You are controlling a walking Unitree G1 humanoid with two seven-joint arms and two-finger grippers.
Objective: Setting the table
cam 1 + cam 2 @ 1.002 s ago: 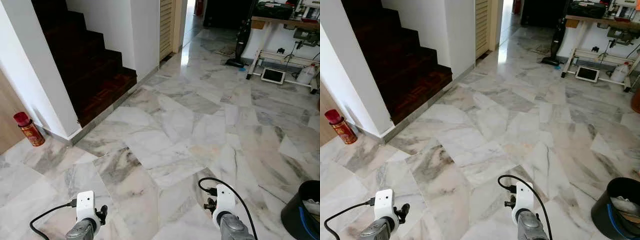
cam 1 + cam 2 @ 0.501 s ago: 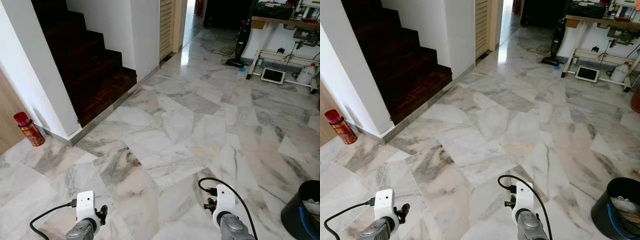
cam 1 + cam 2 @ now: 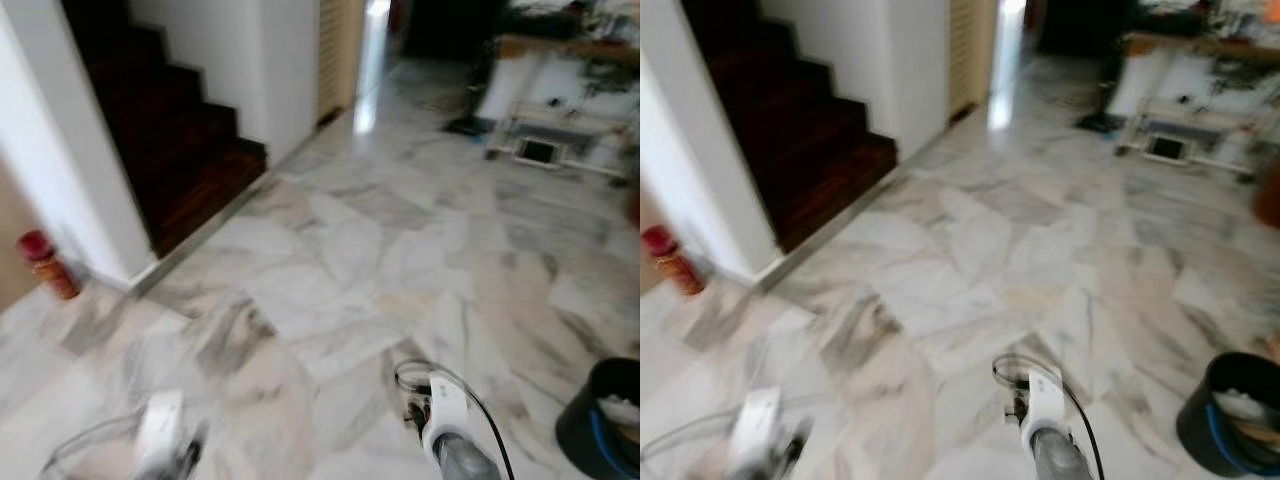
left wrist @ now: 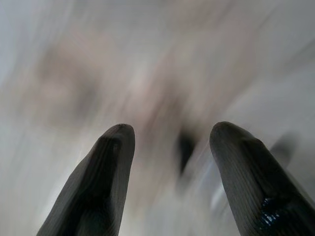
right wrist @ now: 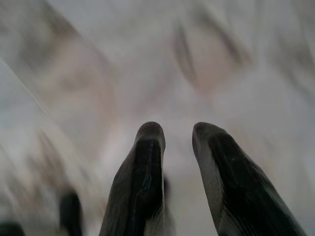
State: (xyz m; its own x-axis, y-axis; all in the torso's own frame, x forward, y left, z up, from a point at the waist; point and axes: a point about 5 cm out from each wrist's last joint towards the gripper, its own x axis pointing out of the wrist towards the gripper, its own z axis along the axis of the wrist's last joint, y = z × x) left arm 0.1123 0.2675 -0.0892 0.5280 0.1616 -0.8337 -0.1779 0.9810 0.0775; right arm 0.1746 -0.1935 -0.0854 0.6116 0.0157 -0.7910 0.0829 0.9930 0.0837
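**Blurred hallway, both arms low, nothing held**

Head views smeared with motion blur. Marble floor (image 3: 400, 240) fills the scene. Dark staircase (image 3: 170, 130) upper left beside a white wall (image 3: 270, 60); red canister (image 3: 45, 265) stands on the floor at the wall's foot. Far right a workbench surface (image 3: 560, 50) with blurred clutter — items too smeared to name. Black bin (image 3: 1230, 415) at lower right edge, something light inside.

No tableware or dining table can be made out, so the task's things cannot be placed.

Left pincer (image 4: 170, 132) — fingers (image 4: 106, 177) spread wide apart, nothing between them, blurred floor below. Right pincer (image 5: 176, 130) — fingers (image 5: 145, 172) with a narrow gap, parted, gripping nothing, over the floor. Right arm (image 3: 450, 430) low in front, black cable looped at its wrist; left arm (image 3: 160, 440) a blur at bottom left.
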